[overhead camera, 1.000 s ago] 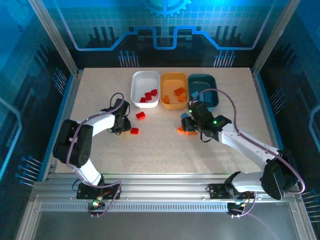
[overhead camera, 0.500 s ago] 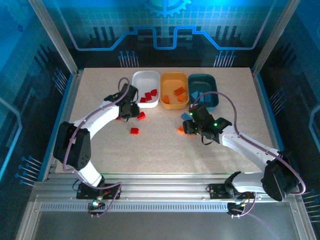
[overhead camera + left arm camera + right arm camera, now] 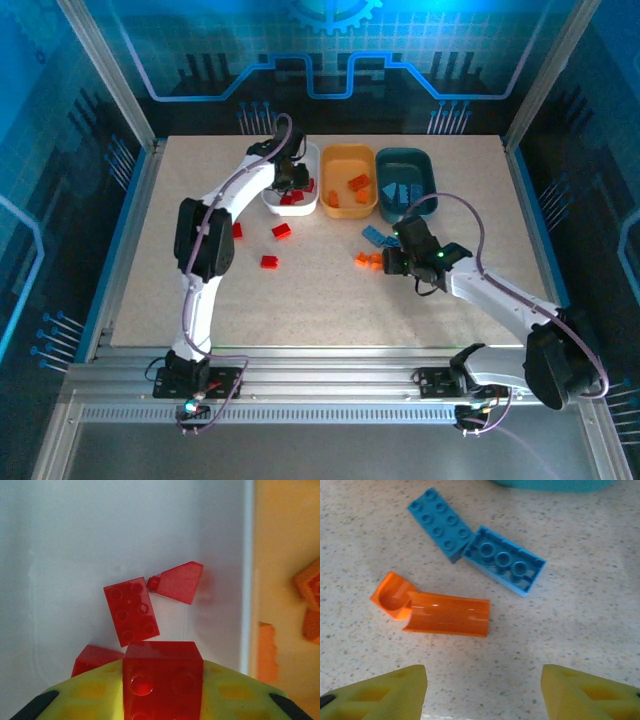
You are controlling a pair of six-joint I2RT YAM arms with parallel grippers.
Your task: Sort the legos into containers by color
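My left jaws clench a red plastic brick [image 3: 162, 675] over the white rounded tub [image 3: 75, 555]; my right jaws hang released above an orange curved brick [image 3: 445, 614].

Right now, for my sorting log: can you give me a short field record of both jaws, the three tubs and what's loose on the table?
left jaws: shut on a red brick, over the white tub
right jaws: open, above an orange curved piece on the table
white tub: red bricks
yellow-orange tub: orange bricks
teal tub: blue bricks
loose: stray red bricks, two stray blue bricks, the orange curved piece
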